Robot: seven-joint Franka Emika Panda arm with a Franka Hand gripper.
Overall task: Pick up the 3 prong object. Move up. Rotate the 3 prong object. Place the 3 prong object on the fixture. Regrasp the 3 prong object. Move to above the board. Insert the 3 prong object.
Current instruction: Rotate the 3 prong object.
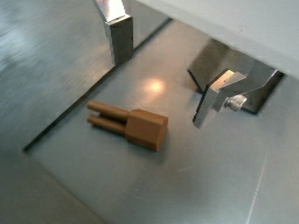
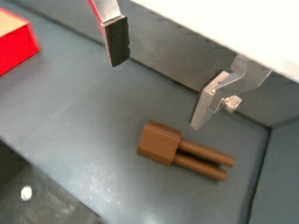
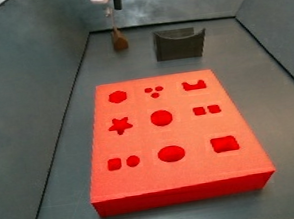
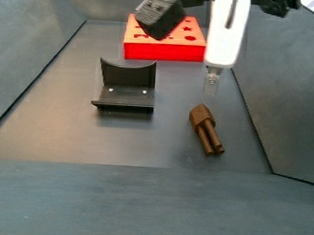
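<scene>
My fingers (image 2: 163, 83) hang apart and empty above the grey floor, with the 3 prong object (image 2: 181, 150) lying flat beneath them, just off the line between the two pads; in a side view the gripper hangs at about 12 o'clock of the piece (image 4: 207, 130), near the right-hand wall. The fixture (image 4: 124, 88) sits well apart at roughly 9 to 10 o'clock of it, and the board (image 4: 166, 40) lies beyond at about 11 o'clock. The main risk, as I judge it, is coming down off-centre: one pad would then land on the blocky body or push it sideways, and the piece could skid or spin toward the wall. Closing across the prongs instead of the body would give a weak, tilting hold. Its long axis lies flat on the floor, running from about 11 to 5 o'clock in that side view (image 4: 207, 130); the 5 o'clock end carries the prongs there, and both wrist views show them at one end (image 1: 105, 113).
</scene>
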